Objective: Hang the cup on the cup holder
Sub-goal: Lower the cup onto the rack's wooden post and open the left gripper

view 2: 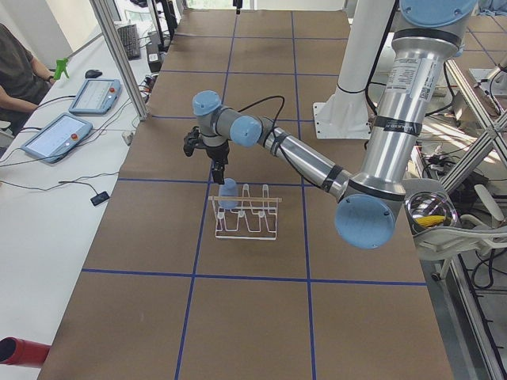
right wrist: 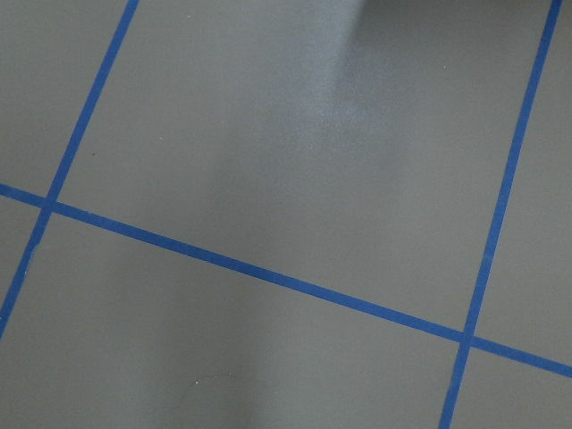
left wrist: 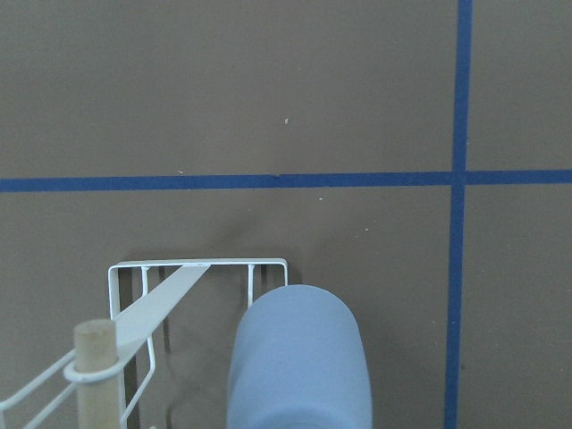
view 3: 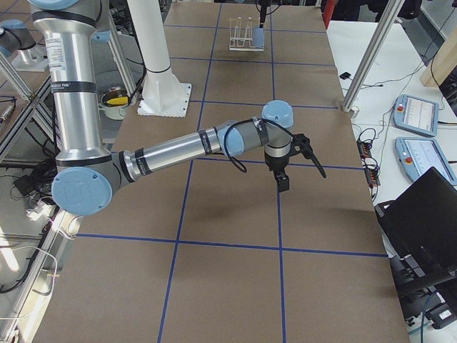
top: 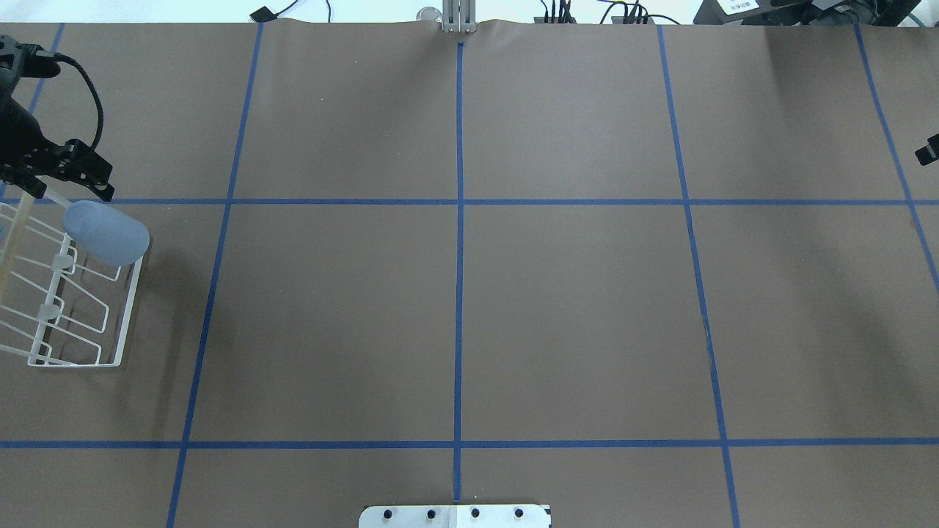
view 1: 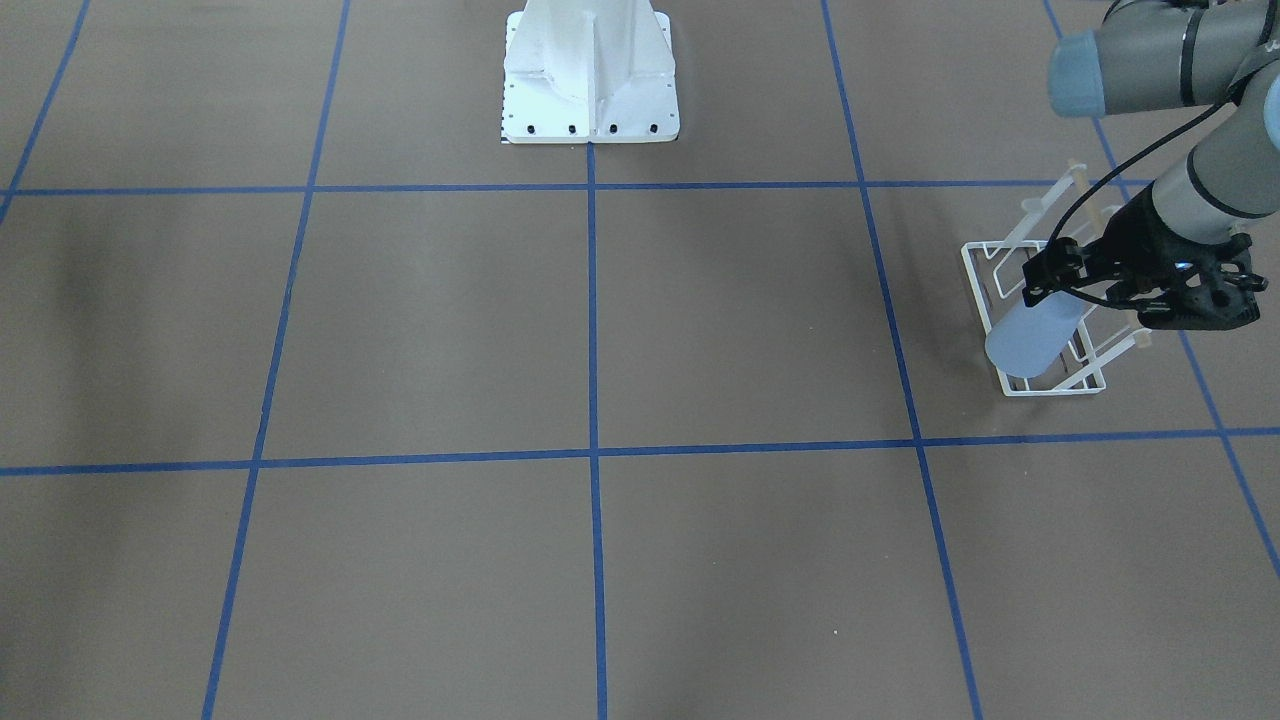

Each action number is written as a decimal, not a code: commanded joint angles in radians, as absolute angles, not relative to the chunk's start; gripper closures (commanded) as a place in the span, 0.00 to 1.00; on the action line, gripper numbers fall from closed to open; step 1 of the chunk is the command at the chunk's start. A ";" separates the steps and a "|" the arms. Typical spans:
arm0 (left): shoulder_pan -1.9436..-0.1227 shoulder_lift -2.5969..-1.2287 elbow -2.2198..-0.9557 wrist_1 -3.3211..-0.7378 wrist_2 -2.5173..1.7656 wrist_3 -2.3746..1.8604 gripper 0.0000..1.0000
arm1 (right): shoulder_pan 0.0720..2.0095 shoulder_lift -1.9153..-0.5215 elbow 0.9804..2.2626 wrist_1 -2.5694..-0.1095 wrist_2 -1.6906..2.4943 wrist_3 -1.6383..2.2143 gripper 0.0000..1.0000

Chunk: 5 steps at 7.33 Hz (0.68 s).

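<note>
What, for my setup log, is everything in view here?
cup: one, pale blue-grey, tilted on the cup holder's end farthest from the robot
cup holder: one, white wire with wooden rod, table's left end
table: one, brown, blue tape grid
base plate: one, white, middle of table's robot-side edge
tablets: two, grey-blue, side bench in the exterior left view
person: one, dark top, at that bench
arms: two, silver-grey with blue caps, left reaching to the cup holder, right over bare table
left tool: one, black, just above the cup; grip unclear
right tool: one, black, above bare table; state unclear
</note>
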<state>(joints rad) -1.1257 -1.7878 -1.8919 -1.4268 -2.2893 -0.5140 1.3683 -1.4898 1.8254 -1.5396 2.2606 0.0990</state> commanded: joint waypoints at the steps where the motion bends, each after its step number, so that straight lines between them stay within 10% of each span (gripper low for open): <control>1: -1.204 -1.711 -1.980 -1.427 -2.284 -0.340 0.02 | 1.368 -1.454 1.862 -1.677 2.261 0.106 0.00; 5: -1.428 -1.505 -1.942 -1.440 -2.298 -0.014 0.02 | 1.381 -1.498 1.923 -1.733 2.258 0.104 0.00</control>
